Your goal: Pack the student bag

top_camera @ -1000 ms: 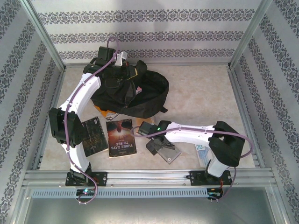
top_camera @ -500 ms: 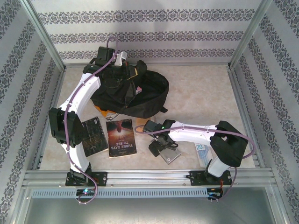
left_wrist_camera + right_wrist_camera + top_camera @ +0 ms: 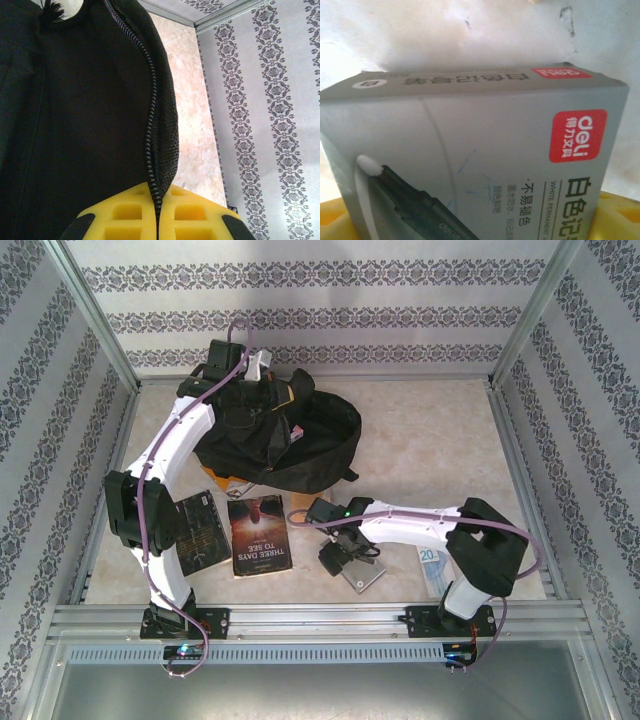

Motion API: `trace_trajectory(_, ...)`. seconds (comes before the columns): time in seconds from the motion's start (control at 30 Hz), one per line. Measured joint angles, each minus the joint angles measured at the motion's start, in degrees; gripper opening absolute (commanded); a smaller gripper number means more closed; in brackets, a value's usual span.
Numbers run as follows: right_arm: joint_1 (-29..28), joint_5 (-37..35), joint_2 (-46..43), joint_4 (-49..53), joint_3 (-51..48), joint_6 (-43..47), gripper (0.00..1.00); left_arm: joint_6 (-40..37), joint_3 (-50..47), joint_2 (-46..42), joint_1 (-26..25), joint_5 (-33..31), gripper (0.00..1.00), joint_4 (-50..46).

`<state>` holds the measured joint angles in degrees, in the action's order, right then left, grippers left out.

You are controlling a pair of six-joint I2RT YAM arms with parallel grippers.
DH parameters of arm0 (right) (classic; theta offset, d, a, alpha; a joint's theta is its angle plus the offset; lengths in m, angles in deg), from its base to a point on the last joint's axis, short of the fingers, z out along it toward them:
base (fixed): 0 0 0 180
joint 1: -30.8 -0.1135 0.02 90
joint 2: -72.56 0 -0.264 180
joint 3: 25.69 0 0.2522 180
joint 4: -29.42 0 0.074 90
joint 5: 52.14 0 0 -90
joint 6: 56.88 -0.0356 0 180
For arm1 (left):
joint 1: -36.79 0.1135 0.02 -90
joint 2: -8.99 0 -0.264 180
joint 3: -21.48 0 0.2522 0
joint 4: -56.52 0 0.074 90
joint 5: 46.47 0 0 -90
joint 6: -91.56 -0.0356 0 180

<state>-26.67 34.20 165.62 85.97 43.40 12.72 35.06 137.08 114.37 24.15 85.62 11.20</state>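
Note:
The student bag [image 3: 300,445], a large black fabric backpack, lies slumped at the back middle of the table. My left gripper [image 3: 258,388] is at its upper left rim, shut on the zipper edge [image 3: 150,125], which runs down between the yellow pads [image 3: 125,215]; the left gripper [image 3: 158,212] holds that edge up. My right gripper [image 3: 345,555] is down over a grey marker box [image 3: 364,576] near the front. The box [image 3: 485,140] lies between the yellow fingers [image 3: 620,215], which stand wide at both sides. Whether they press on it is unclear.
A book with a red-brown cover [image 3: 262,535] and a dark book [image 3: 200,530] lie side by side at the front left. A flat white-and-blue item marked "20" lies by the right arm's base. Metal rails [image 3: 320,618] and patterned walls [image 3: 320,315] bound the table.
My right gripper has come down and slightly right onto the grey box, and its jaws have narrowed a little. The left arm and the bag have not moved.

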Motion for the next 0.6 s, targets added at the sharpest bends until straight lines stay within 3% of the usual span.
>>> trace_trajectory(0.27,3.2,0.6,-13.0,3.7,2.4,-0.2,0.79,0.0,0.1,0.0,0.2,1.4,0.00,0.0)
trace_trajectory(0.47,16.9,5.7,-19.0,1.2,11.2,-3.3,0.73,0.0,2.5,0.2,0.3,1.6,0.00,-0.3)
trace_trajectory(0.6,26.6,10.3,-16.7,-5.5,18.7,-9.4,0.71,-0.2,5.6,1.1,-0.2,1.8,0.00,-1.6)
